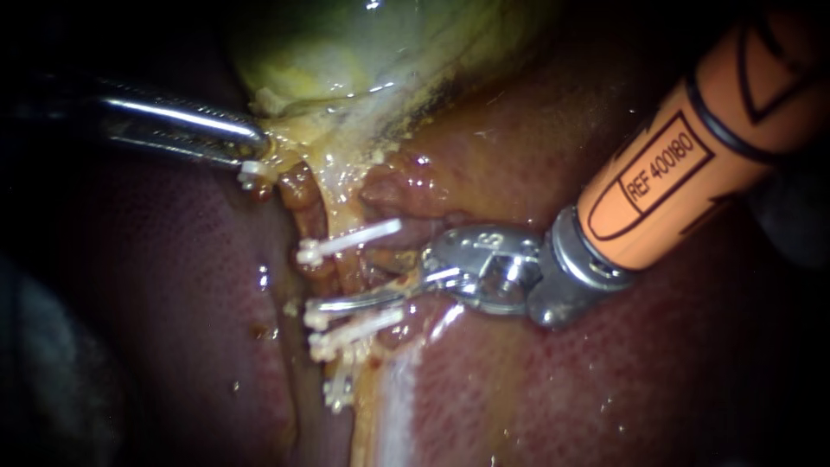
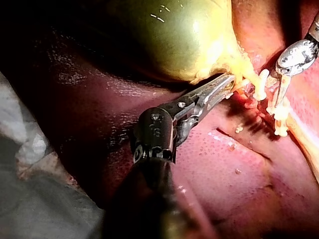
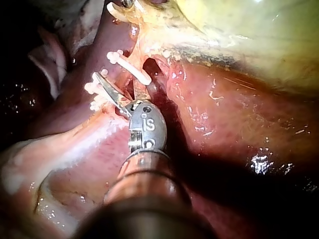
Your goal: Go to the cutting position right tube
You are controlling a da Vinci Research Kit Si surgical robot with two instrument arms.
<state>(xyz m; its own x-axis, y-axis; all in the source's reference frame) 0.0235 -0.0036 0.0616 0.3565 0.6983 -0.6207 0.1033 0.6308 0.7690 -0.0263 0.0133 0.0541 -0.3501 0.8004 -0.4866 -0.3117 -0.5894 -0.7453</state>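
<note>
The greenish gallbladder [image 1: 346,43] lies over the dark red liver [image 1: 605,380]. My left instrument [image 1: 259,154] comes in from the left, its jaws shut on the yellowish tissue at the gallbladder's neck [image 2: 234,74]. Below that, a brownish tube [image 1: 341,275] carries white clips: one above [image 1: 346,240] and several below [image 1: 354,329]. My right instrument [image 1: 316,313], with an orange shaft and a metal wrist, reaches across this tube. One thin blade lies on the tube in the gap between the upper and lower clips. The other blade is hidden behind the tissue. The right wrist view shows the same blade [image 3: 107,89] beside the clips.
A small white clip [image 1: 251,173] sits right by the left instrument's jaws. A pale band of tissue [image 1: 393,406] runs down the liver below the clips. Grey drape [image 2: 30,199] lies beside the liver in the left wrist view.
</note>
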